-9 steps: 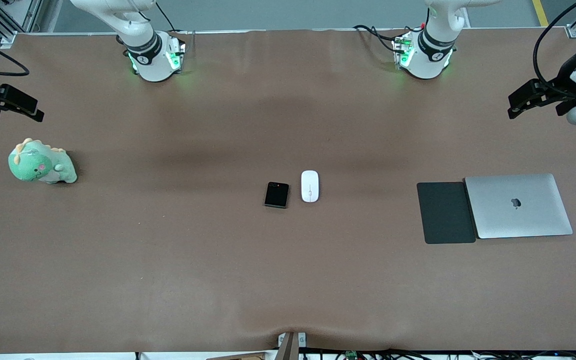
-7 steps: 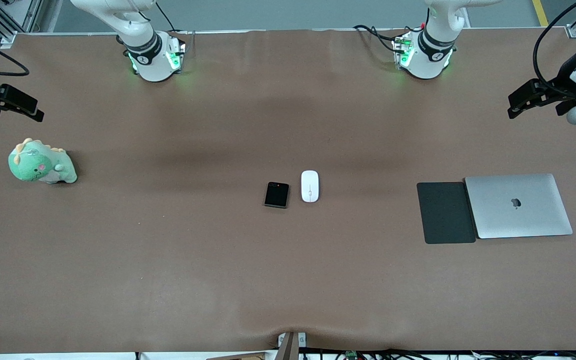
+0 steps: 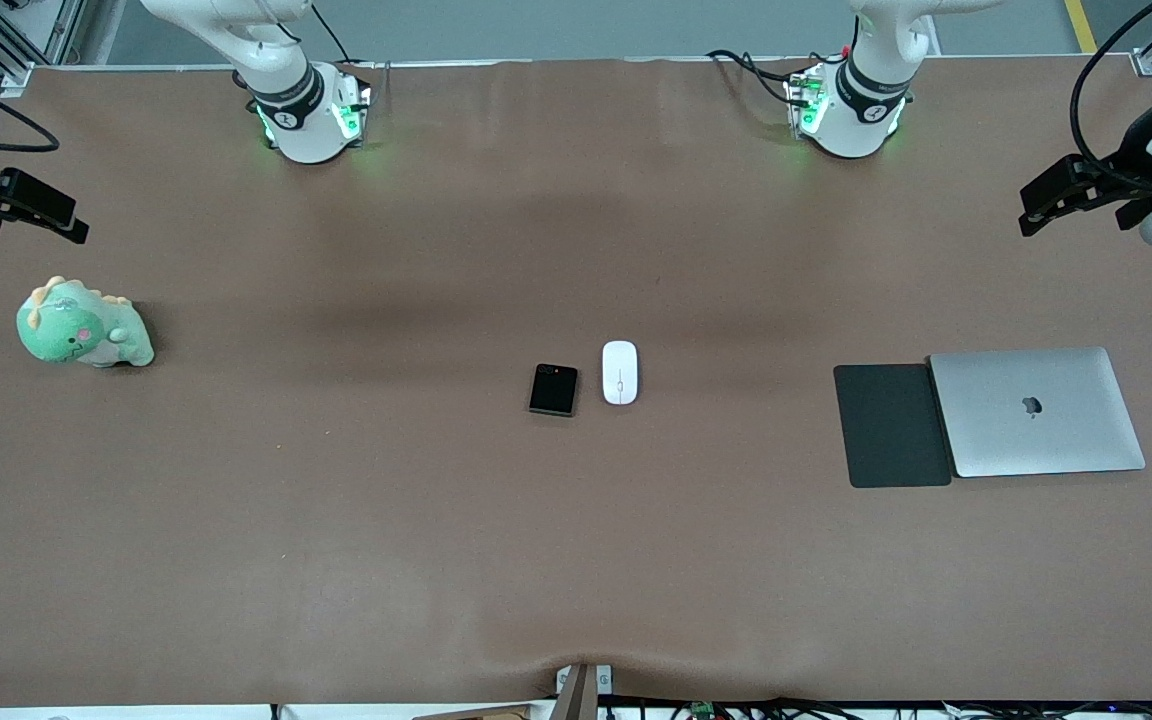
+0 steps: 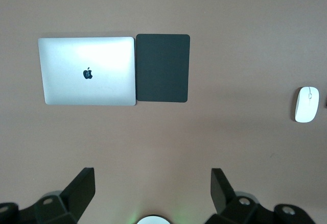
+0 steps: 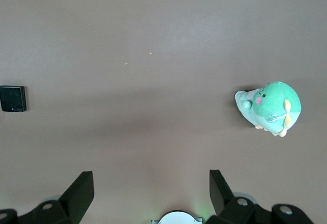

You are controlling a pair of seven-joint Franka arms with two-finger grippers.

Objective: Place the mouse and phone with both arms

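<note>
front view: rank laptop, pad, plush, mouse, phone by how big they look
1. laptop
2. pad
3. plush
4. phone and mouse: look about alike, so no ranking between them.

Left hand (image 4: 152, 193) spread over bare table (image 4: 163, 142); laptop (image 4: 87, 71) touching pad (image 4: 162, 68).

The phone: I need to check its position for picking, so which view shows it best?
The front view: the phone lies whole and unblocked mid-table beside the mouse. The right wrist view catches it only at the picture's edge; the left wrist view misses it.
</note>
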